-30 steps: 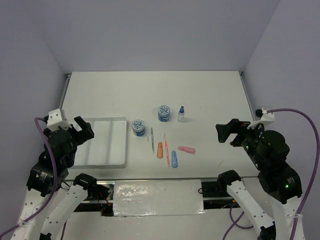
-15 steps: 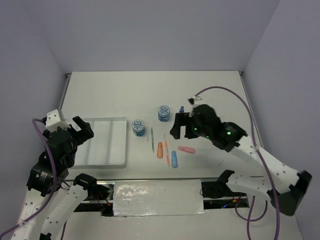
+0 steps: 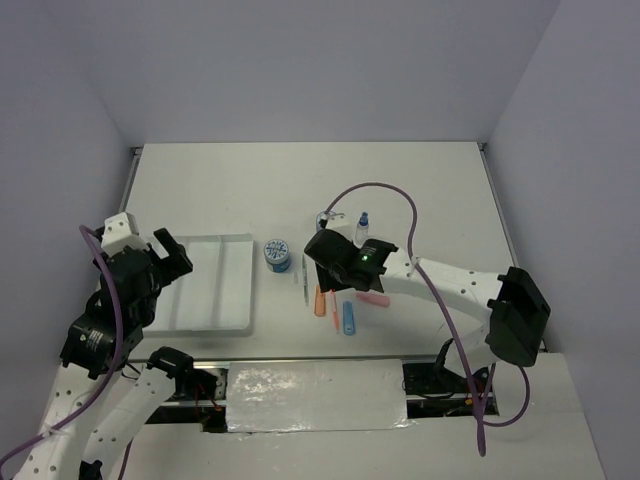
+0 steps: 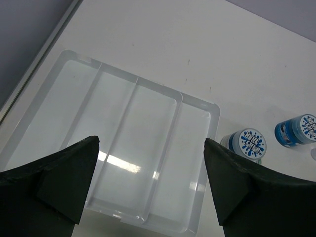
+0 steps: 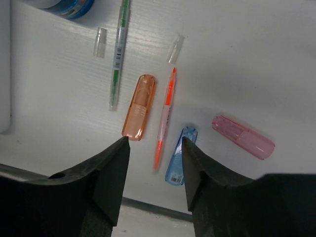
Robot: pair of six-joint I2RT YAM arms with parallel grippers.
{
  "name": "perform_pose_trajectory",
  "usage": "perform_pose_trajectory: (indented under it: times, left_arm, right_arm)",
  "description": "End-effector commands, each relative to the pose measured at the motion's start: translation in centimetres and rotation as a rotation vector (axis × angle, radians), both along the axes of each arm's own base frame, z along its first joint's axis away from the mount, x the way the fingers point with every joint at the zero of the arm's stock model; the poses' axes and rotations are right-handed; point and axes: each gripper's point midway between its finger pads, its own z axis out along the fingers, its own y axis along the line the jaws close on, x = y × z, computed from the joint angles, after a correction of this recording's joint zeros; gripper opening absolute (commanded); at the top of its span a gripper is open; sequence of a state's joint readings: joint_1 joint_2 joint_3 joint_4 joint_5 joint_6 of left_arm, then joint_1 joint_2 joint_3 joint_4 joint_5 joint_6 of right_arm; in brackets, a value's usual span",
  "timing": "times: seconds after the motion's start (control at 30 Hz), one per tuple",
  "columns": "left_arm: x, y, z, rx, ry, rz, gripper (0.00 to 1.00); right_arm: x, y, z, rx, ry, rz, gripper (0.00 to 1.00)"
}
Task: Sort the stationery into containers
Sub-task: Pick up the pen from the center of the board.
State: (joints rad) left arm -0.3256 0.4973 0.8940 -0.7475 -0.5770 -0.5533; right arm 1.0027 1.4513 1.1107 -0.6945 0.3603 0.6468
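The left pincer (image 4: 151,143) hangs over the white tray (image 4: 195,106) with its two fingers spread wide, and it holds nothing. The tray lies flat on the surface (image 3: 250,180), on the left side, and is divided into long narrow compartments. Just beside its right edge stands one patterned pot (image 4: 249,143), and the second pot (image 4: 296,129) stands a little further right.

The right pincer (image 5: 154,143) is low over the group of small things in the middle. Its fingers stand partly apart and pinch nothing. In the right wrist view the lower end of the orange pen (image 5: 165,116) shows in the gap between them. Left of this pen lies the orange marker (image 5: 139,106), then the green pen (image 5: 118,54). The blue marker (image 5: 180,155) lies close on its right, and the pink marker (image 5: 243,137) further right. The small bottle (image 3: 362,228) stands upright behind the arm.
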Motion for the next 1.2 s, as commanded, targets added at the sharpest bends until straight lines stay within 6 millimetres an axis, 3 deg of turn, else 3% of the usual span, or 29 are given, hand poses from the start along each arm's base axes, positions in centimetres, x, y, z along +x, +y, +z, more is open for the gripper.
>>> perform_pose_trajectory:
  times: [0.0,0.33,0.53,0.83,1.17]
  left_arm:
    - [0.5,-0.3,0.4,-0.002,-0.014,-0.009,0.99]
    - [0.6,-0.6,0.3,0.001,-0.012,-0.028,0.99]
    - [0.6,-0.7,0.3,0.001,-0.012,-0.035,0.99]
    - [0.6,-0.6,0.3,0.001,-0.012,-0.028,0.99]
    - [0.5,-0.6,0.4,-0.002,-0.018,-0.03,0.99]
  right_arm:
    - [0.8,-0.5,-0.6,-0.028,-0.032,-0.057,0.52]
    - [-0.8,-0.7,-4.7,-0.045,0.051,-0.043,0.5]
    - [-1.3,0.3,-6.1,-0.038,0.077,-0.018,0.46]
    - [-1.8,0.0,-8.3,-0.092,0.112,-0.019,0.36]
    - [-2.3,0.0,-10.3,-0.1,0.144,-0.015,0.34]
